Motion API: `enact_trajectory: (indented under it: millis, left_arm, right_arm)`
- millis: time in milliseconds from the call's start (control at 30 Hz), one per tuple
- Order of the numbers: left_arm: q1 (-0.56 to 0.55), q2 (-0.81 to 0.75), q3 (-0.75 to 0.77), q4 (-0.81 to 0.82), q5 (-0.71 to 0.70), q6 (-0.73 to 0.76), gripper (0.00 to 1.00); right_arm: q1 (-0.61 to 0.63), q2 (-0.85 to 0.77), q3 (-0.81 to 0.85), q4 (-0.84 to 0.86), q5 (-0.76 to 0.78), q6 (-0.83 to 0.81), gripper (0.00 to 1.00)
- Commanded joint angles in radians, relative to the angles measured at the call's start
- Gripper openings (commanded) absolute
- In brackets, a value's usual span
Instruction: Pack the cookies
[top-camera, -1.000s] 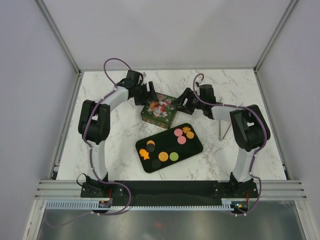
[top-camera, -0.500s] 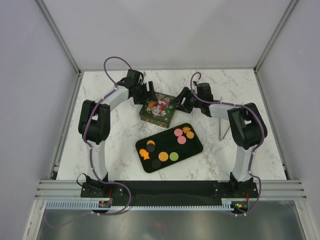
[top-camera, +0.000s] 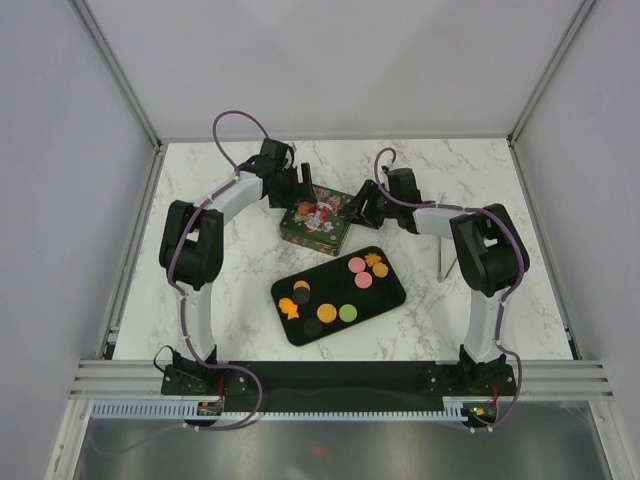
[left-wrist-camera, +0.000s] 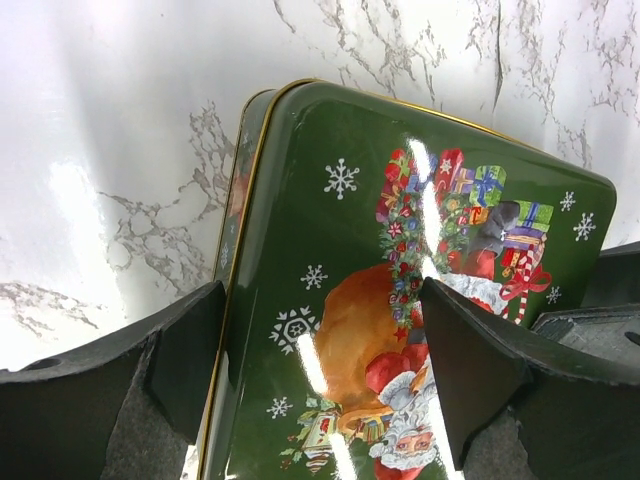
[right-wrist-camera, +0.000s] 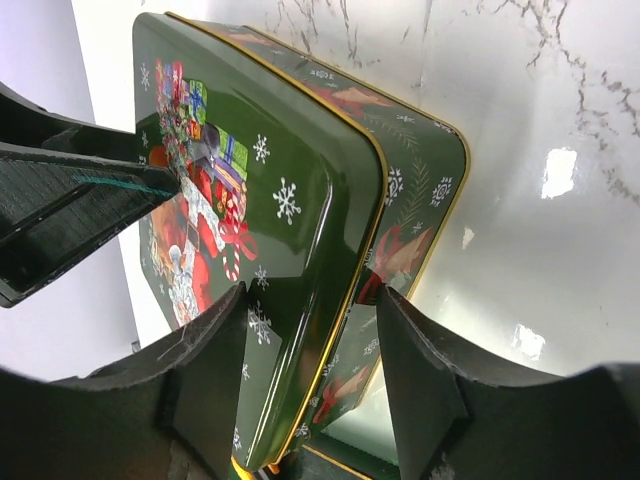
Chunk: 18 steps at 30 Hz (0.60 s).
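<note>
Evidently the packing is only beginning. The cookies (top-camera: 327, 312) are all lying on the black tray (top-camera: 330, 284) in the middle of the tabletop (top-camera: 240, 270), nearer the robot than the green Christmas tin (top-camera: 317, 220), and none is sitting in the tin. The left hand (top-camera: 298, 190) is hovering over the lid (left-wrist-camera: 400, 250) from one side with its fingers (left-wrist-camera: 180, 340) spread wide, gripping nothing. The right hand (top-camera: 358, 208), opposite it, is also spread, straddling the lid's gold-rimmed edge. Whether a pad is touching the metal is hard to tell from that oblique wrist view. The lid is covering the tin, perhaps sitting slightly askew on the base (right-wrist-camera: 420, 200). I am judging that opening the tin is the step in hand, leaving every cookie's transfer and the closing to do.
</note>
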Motion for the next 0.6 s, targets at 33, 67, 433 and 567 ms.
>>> enact_trajectory:
  millis: [33, 67, 433, 567]
  left_arm:
    - [-0.042, 0.019, 0.006, -0.076, -0.073, 0.04, 0.86]
    - [-0.044, 0.018, -0.005, -0.076, -0.09, 0.037, 0.86]
    - [-0.05, 0.012, -0.048, -0.081, -0.158, -0.05, 0.86]
    - [-0.048, 0.015, -0.053, -0.079, -0.167, -0.061, 0.86]
  right_arm:
    - [0.039, 0.043, 0.03, -0.06, 0.069, -0.066, 0.52]
    - [0.045, 0.048, 0.033, -0.06, 0.073, -0.069, 0.51]
    - [0.07, -0.029, 0.015, -0.1, 0.053, -0.169, 0.74]
    - [0.057, -0.066, -0.06, -0.075, -0.002, -0.163, 0.77]
